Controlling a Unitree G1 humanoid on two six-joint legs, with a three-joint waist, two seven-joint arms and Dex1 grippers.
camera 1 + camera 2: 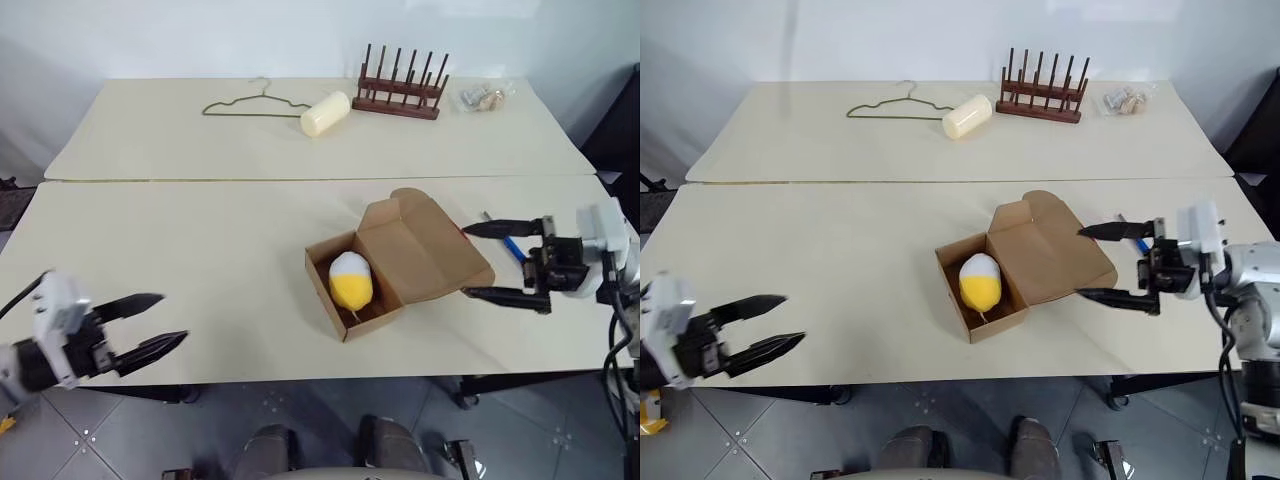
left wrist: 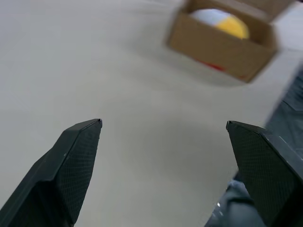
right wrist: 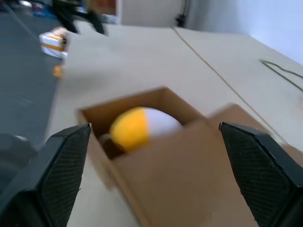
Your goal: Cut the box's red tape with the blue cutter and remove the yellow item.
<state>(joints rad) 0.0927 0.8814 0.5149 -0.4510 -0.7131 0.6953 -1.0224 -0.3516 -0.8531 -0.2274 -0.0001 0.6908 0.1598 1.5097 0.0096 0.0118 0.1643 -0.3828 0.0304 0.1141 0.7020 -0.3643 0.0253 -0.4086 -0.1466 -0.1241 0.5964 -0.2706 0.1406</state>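
The brown box lies open in the middle of the near table, its lid folded back to the right. Inside it rests the yellow item, yellow below and white on top. A strip of red tape shows low on the box's outer wall. My right gripper stands open just right of the lid, pointing left at it, with nothing between its fingers. The blue cutter lies on the table behind those fingers. Far left of the box, over the front table edge, my left gripper is open and empty.
On the far table lie a wire hanger, a cream roll, a wooden peg rack and a small clear bag. A seam runs between the two tables.
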